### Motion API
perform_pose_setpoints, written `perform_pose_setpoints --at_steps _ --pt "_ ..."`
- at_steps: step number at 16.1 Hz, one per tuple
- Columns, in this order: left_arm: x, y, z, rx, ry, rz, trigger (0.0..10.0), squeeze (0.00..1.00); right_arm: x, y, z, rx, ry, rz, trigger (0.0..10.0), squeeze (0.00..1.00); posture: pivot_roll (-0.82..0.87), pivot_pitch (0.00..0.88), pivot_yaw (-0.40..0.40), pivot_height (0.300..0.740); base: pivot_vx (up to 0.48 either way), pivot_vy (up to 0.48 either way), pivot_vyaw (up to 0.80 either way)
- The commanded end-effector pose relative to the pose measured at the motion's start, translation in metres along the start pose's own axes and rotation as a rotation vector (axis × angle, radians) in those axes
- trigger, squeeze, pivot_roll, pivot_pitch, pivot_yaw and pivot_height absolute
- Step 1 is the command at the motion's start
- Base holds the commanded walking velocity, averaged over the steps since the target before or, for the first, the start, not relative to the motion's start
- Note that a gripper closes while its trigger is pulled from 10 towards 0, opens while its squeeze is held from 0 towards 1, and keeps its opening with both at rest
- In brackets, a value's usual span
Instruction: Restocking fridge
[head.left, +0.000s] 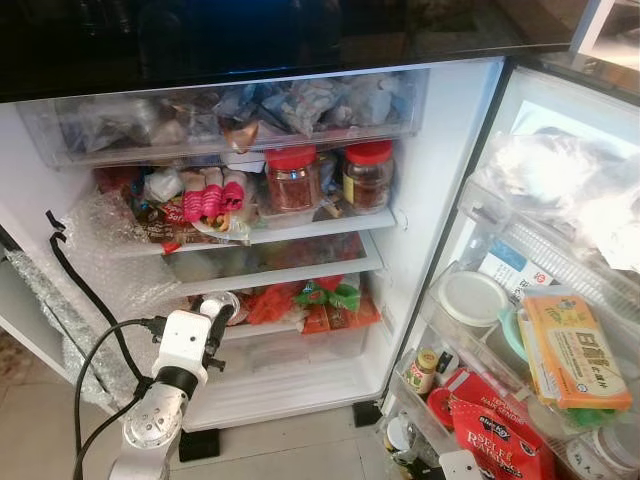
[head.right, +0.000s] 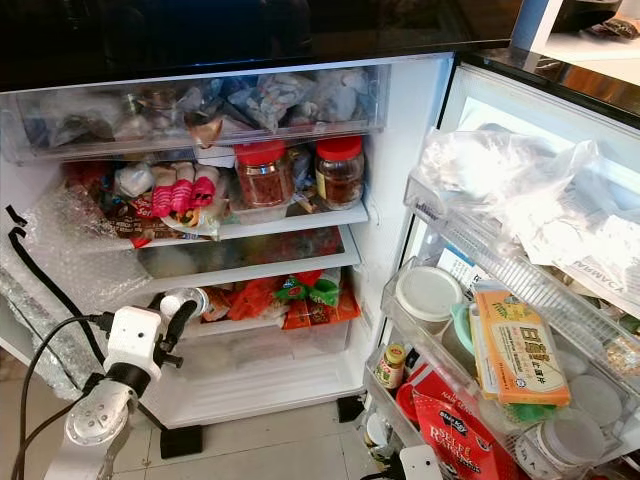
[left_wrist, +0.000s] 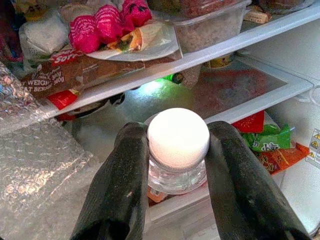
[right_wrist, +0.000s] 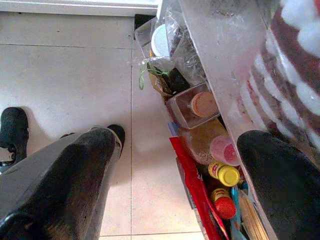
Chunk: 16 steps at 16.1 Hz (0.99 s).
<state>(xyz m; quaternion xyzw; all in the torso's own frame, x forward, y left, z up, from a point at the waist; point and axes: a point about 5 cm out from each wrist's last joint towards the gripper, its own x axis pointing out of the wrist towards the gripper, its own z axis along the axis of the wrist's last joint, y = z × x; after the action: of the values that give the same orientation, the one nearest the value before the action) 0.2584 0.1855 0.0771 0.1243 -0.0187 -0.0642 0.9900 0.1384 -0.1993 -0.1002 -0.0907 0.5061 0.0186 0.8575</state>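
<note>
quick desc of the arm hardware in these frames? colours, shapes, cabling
The left arm is silver metal with round joint housings, topped by a boxy white wrist module. Black cables loop from that module off to the side. The left hand has two long, matte black, rounded fingers. The right hand has the same thick black fingers. No markings are readable.

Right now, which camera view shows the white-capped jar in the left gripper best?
The left wrist view: the white-capped jar sits large and sharp between the jaws of the left gripper. Both eye views show it small, partly hidden behind the gripper, at the fridge's lower shelf.
</note>
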Motion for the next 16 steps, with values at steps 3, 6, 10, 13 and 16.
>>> perform_pose_setpoints --at_steps 3,6,10,13,16 --pt "0.0007 0.0001 0.0051 0.006 -0.010 0.001 10.0 0.00 -0.0005 -0.0004 -0.0026 0.011 0.006 0.000 10.0 0.00 -0.08 0.000 -0.008 0.722 0.000 0.000 0.00" --pt "0.0010 -0.0014 0.0063 0.008 -0.010 0.001 10.0 0.00 -0.0005 -0.0009 -0.0027 0.013 0.007 -0.003 10.0 0.00 -0.08 0.000 -0.009 0.722 0.000 0.000 0.00" --pt "0.0027 -0.0023 0.0070 0.005 -0.009 0.001 10.0 0.00 -0.0005 -0.0009 -0.0024 0.021 0.006 -0.005 10.0 0.00 -0.09 0.000 -0.010 0.717 0.000 0.000 0.00" --pt "0.0035 -0.0031 0.0074 0.006 -0.011 -0.001 10.0 0.00 -0.0004 -0.0009 -0.0023 0.023 0.007 -0.002 10.0 0.00 -0.09 0.000 -0.010 0.683 0.000 0.000 0.00" --pt "0.0047 -0.0041 0.0080 0.006 -0.013 -0.001 10.0 0.00 -0.0003 -0.0017 -0.0013 0.004 0.004 -0.007 10.0 0.00 -0.08 0.000 -0.013 0.664 0.000 0.000 0.00"
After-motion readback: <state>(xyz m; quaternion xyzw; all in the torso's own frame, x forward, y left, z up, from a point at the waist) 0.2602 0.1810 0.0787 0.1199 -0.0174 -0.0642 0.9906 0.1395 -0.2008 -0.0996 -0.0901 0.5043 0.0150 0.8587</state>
